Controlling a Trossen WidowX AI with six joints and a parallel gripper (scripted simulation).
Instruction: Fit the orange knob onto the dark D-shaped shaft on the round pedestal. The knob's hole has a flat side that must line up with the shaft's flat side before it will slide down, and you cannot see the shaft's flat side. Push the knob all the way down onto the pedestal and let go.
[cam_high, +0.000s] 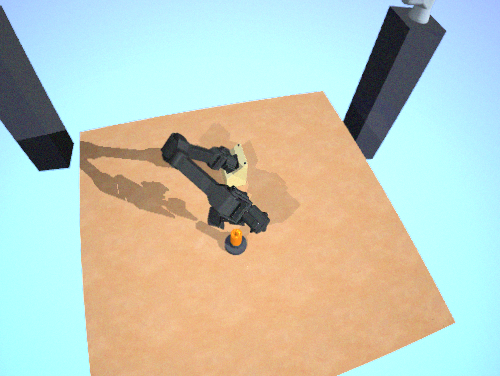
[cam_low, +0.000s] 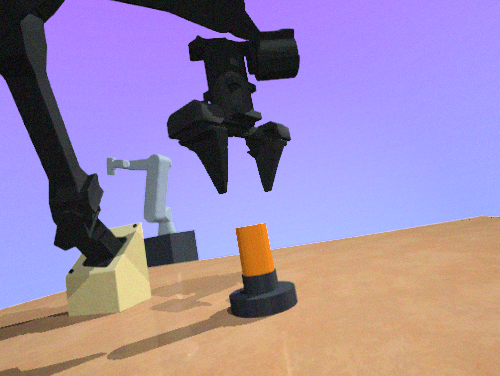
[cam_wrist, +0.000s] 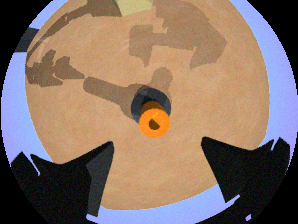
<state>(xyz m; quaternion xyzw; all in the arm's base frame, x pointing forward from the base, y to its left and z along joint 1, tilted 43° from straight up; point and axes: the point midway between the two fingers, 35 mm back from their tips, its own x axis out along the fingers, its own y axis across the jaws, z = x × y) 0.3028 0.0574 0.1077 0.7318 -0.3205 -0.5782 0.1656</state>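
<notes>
The orange knob stands upright on the dark round pedestal. A short dark collar shows between the knob's lower end and the pedestal's wide disc. The shaft itself is hidden. My gripper is open and empty. It hangs straight above the knob with a clear gap between the fingertips and the knob's top. In the wrist view the knob's hole shows from above, between and ahead of the two dark fingers.
The arm's beige base block stands behind the pedestal on the brown table. Two dark pillars stand off the table's far corners. A grey arm on a dark box stands far behind.
</notes>
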